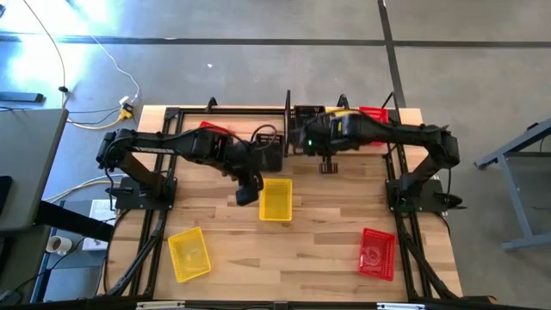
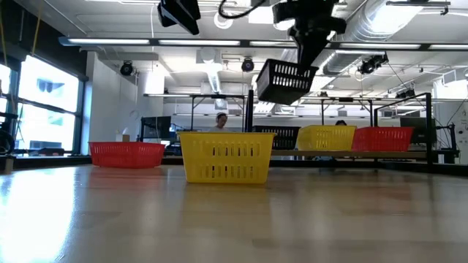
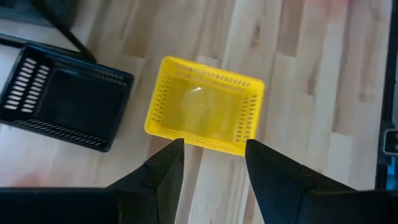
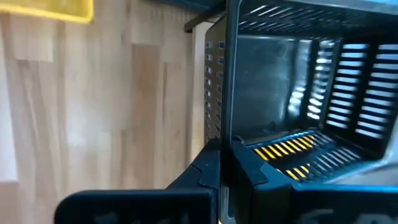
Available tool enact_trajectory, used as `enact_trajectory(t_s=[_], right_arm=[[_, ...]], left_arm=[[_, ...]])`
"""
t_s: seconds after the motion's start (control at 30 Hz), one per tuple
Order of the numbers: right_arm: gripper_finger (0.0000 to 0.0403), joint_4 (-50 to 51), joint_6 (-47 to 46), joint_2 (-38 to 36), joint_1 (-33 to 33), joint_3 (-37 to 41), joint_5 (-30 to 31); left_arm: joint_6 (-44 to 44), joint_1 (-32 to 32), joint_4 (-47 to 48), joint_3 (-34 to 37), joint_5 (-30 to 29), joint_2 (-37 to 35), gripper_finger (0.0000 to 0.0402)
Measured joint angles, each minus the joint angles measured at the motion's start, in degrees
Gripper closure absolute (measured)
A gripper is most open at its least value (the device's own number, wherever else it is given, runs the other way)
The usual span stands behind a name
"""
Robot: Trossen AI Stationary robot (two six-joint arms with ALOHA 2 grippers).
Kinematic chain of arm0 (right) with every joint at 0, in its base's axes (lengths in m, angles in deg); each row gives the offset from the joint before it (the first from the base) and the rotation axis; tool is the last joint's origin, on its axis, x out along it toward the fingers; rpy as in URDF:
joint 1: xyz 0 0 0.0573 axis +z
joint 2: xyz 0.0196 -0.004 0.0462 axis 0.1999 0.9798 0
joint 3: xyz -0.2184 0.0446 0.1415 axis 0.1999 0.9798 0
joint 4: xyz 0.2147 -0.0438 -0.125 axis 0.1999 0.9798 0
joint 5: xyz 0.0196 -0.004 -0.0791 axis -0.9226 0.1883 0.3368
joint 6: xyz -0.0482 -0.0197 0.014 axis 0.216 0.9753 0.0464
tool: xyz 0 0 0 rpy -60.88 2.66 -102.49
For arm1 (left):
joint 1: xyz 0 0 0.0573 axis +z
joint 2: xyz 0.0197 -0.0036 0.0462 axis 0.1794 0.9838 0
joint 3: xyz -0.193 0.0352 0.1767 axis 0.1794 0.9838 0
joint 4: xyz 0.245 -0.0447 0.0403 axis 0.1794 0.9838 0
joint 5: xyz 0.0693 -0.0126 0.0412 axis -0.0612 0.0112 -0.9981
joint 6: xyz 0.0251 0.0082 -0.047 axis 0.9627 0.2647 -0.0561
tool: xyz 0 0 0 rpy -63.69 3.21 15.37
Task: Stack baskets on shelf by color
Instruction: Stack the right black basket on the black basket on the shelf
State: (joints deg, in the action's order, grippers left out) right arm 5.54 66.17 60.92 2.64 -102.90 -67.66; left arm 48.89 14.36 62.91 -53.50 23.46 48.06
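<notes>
The baskets were small plastic boxes with slotted sides, in red, yellow and black. One yellow basket (image 1: pixel 275 199) sat upright near the middle of the table (image 1: pixel 301 250), open side up. The left tool (image 3: pixel 208 163) hung above it with its fingers spread and holding nothing; in the left wrist view the near rim of the basket showed just past the fingertips. A black basket (image 3: pixel 62 98) stood on the table just beside the yellow one.

The right tool (image 4: pixel 227 163) was pressed shut on the wall of another black basket (image 2: pixel 287 81), which hung tilted in the air above the table, near the shelf (image 1: pixel 293 112) at the far edge. A yellow basket (image 2: pixel 325 137) and a red basket (image 2: pixel 382 138) rested side by side on the shelf.

Another yellow basket (image 1: pixel 189 253) lay near the front left edge and another red one (image 1: pixel 377 253) near the front right edge, both well apart from the tools. Bare wood lay open between them.
</notes>
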Motion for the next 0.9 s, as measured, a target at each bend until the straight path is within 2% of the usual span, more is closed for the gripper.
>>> enact_trajectory(t_s=[0.17,0.37,0.63,0.9], right_arm=[[0.0403,-2.7,8.1,0.0,-6.4,0.0,-5.2],[0.0403,-5.5,10.1,1.6,-11.0,0.0,-9.2],[0.0403,-6.9,9.7,5.7,-11.7,0.0,-8.5],[0.0403,-7.1,11.1,8.1,-11.7,0.1,-8.8]], left_arm=[[0.0,2.9,0.0,0.0,0.0,0.0,0.0241],[-1.3,6.9,0.0,0.0,0.0,0.0,0.0241],[-1.3,10.9,0.0,0.0,0.0,0.0,0.0241],[-1.7,12.1,0.0,0.0,0.0,0.0,0.0241]])
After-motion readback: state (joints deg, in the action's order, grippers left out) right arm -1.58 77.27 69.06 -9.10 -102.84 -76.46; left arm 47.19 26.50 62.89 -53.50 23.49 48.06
